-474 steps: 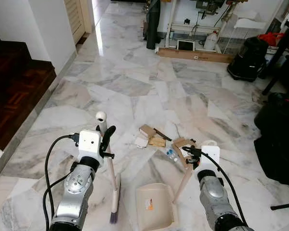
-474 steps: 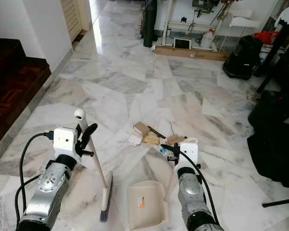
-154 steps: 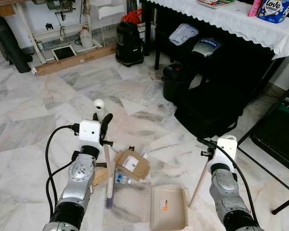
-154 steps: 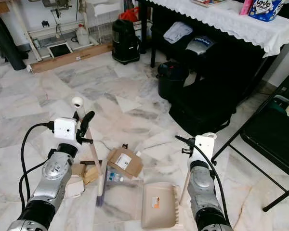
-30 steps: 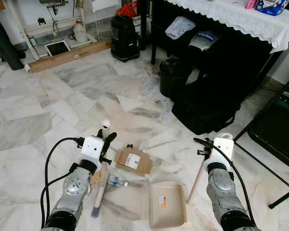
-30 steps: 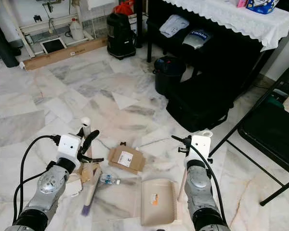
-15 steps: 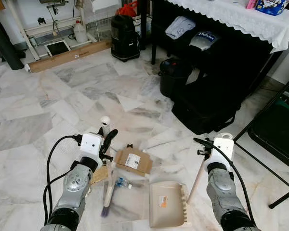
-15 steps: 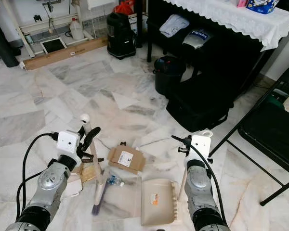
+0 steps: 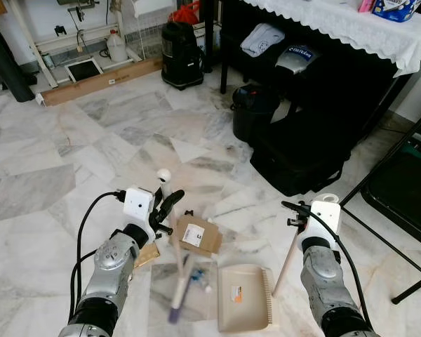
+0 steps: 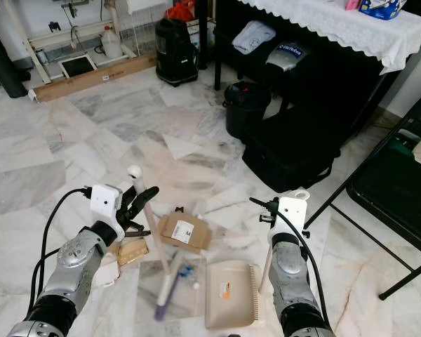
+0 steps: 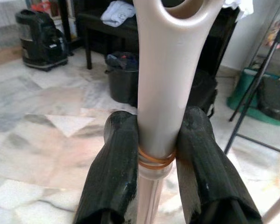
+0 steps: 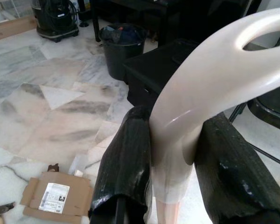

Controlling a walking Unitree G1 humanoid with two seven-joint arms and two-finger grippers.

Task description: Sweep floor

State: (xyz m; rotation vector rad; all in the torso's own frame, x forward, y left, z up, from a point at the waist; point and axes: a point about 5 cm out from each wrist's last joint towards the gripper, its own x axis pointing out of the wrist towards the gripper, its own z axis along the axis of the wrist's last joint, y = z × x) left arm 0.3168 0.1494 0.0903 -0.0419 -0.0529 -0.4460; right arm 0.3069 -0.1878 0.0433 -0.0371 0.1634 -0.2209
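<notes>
My left gripper clamped the broom, its blurred bristles on the marble floor beside the dustpan. My right gripper clasped the dustpan's handle, cardboard lying near.

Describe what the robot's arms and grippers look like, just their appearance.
Both arms are silver metal cylinders with dark joint sections. Each wrist carries a white boxy camera housing, with a black cable looping from it back along the arm. The left gripper and right gripper each have two long, glossy black fingers with rounded tips.
</notes>
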